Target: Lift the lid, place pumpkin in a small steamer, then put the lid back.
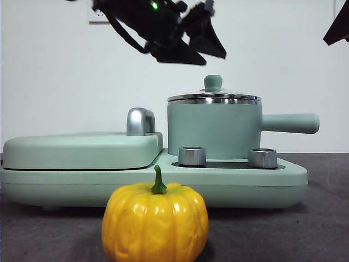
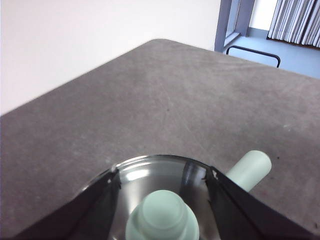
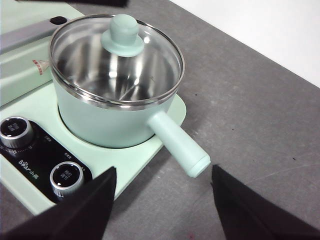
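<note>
The glass lid (image 1: 214, 98) with its mint-green knob (image 1: 212, 83) sits on the small steamer (image 1: 212, 131), a mint-green pot with a long side handle (image 1: 289, 123). My left gripper (image 1: 212, 57) hangs open just above the knob. In the left wrist view its jaws (image 2: 161, 172) stand on either side of the knob, over the lid. The yellow pumpkin (image 1: 155, 224) stands on the table in front of the cooker. My right gripper (image 3: 163, 172) is open and empty, back from the steamer (image 3: 110, 125) and lid (image 3: 120, 50), and shows at a top corner (image 1: 338, 27).
The steamer stands on a mint-green cooker base (image 1: 163, 183) with two steel dials (image 1: 192, 155) (image 1: 262, 158). A flat griddle cover (image 1: 82, 150) with a chrome handle (image 1: 140, 121) fills the base's left half. Grey tabletop (image 1: 316, 229) surrounds it.
</note>
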Robot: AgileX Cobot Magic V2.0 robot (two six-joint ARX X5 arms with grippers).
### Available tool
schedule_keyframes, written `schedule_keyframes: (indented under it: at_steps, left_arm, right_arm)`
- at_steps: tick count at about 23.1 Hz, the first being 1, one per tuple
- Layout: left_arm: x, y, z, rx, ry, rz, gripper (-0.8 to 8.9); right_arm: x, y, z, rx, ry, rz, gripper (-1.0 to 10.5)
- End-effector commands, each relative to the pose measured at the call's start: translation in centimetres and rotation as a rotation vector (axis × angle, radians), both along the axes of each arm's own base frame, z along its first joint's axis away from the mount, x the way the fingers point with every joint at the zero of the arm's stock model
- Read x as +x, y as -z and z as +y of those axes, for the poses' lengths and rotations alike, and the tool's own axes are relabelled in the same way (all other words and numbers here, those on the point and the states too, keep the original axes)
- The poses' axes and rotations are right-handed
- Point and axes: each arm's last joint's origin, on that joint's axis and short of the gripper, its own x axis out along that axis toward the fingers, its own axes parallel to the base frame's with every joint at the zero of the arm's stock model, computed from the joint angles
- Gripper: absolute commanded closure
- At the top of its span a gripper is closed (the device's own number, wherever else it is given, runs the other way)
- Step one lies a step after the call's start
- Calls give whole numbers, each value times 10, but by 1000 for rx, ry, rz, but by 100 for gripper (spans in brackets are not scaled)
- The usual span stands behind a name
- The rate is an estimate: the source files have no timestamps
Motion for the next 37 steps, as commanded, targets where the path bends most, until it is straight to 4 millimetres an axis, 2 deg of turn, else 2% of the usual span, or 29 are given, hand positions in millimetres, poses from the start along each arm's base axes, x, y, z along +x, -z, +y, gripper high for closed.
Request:
schedule_keyframes:
  at_steps: [1, 6, 11, 13, 15, 21, 25, 37]
  left_arm:
    - [6, 9, -11, 9, 10, 13, 532]
    - [10, 24, -14, 45, 12, 57, 532]
    - [10, 28, -15, 67, 15, 73, 543]
    - [10, 28, -15, 65, 16, 70, 638]
    - [10, 28, -15, 70, 18, 65, 818]
    - [7, 28, -18, 132, 64, -31, 803]
    - [3, 19, -17, 144, 53, -82, 803]
    - [-16, -30, 3, 99, -58, -159, 803]
  right_arm:
    - [0, -7, 1, 15, 0, -17, 644]
    - [0, -6, 1, 13, 0, -8, 644]
    - [0, -6, 1, 13, 0, -7, 645]
    - [0, -6, 1, 13, 0, -8, 644]
    - [0, -6, 1, 13, 0, -7, 645]
    - [-1, -5, 0, 10, 0, 3, 645]
    - [-1, -5, 0, 9, 0, 6, 645]
    - [-1, -5, 0, 10, 0, 6, 645]
